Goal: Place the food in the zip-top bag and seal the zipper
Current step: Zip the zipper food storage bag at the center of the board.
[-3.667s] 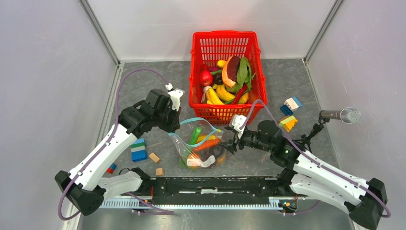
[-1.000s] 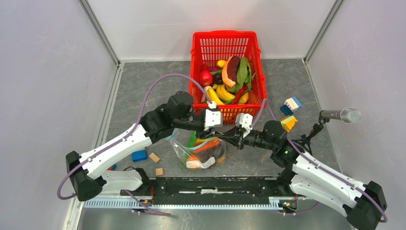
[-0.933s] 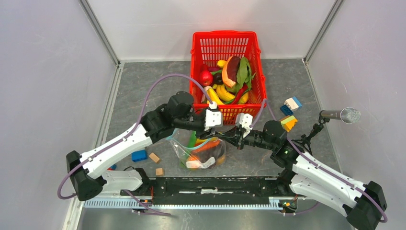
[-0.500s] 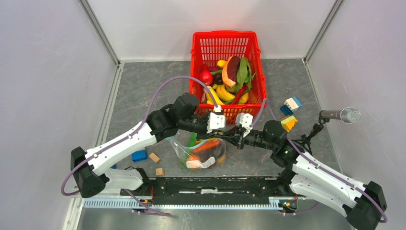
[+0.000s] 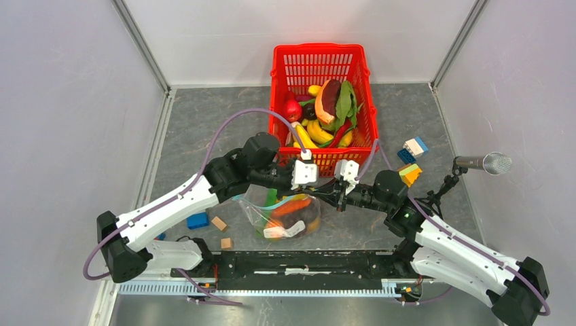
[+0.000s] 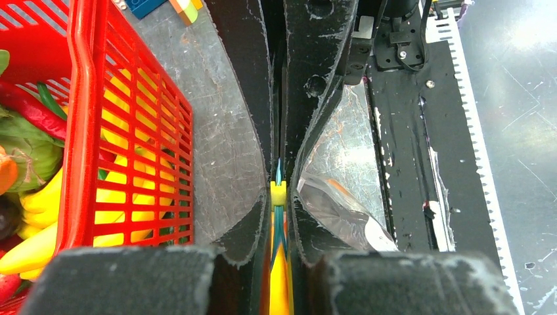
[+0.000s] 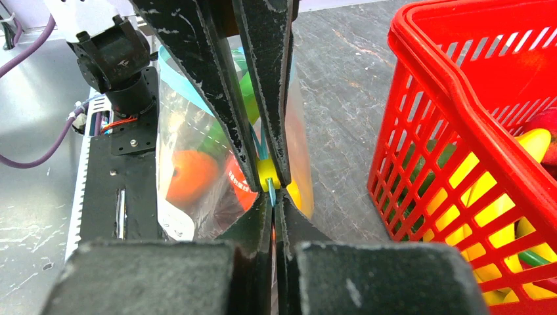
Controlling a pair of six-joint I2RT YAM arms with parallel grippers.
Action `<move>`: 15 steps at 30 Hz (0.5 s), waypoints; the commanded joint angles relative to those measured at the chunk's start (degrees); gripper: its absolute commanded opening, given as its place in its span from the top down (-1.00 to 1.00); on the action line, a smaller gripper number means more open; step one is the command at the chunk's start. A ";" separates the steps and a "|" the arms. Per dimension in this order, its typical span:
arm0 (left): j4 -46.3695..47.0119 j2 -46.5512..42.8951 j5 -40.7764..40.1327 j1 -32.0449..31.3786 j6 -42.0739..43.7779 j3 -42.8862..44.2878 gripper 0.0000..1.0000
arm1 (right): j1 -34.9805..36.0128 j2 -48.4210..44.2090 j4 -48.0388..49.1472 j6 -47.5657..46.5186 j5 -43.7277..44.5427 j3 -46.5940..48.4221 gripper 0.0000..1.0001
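Grey tabletop [image 5: 204, 122] runs from the arm bases out to the back wall. Nearest the bases, on the left, lie a blue block [image 5: 198, 220] and two wooden cubes [image 5: 219, 223], all loose.

Just beyond them the bag [image 5: 285, 214] sits in the middle, bulging. Through its clear side show a carrot [image 5: 292, 206], a green vegetable [image 5: 272, 199] and other orange and yellow pieces I cannot sort out. So the food meant for it seems already inside.

What has changed is at the bag's mouth. A second ago the left gripper [image 6: 279, 191] hung there with its jaws apart. Now they have come together on the zipper [image 6: 278, 169], pinching the small yellow slider on the blue strip. The right gripper [image 7: 270, 197] is clamped on the same strip, tip to tip with the left. A few seconds back the mouth gaped in a wide loop; now it is drawn flat between the two. Sealing has likely begun at this one spot, with the rest of the strip yet to be closed.

Farthest off, the red basket [image 5: 319, 49] holds bananas, leafy greens, a chilli and other toy produce.
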 commanded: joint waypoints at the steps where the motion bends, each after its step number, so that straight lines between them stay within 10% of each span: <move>1: 0.31 -2.85 -0.22 -0.13 2.24 1.97 0.96 | -0.16 -1.04 -0.31 -0.54 1.12 2.07 1.00; 15: -5.69 -4.39 -4.39 -0.03 3.34 1.16 0.95 | -0.18 -1.26 -1.04 -0.16 4.81 1.42 1.00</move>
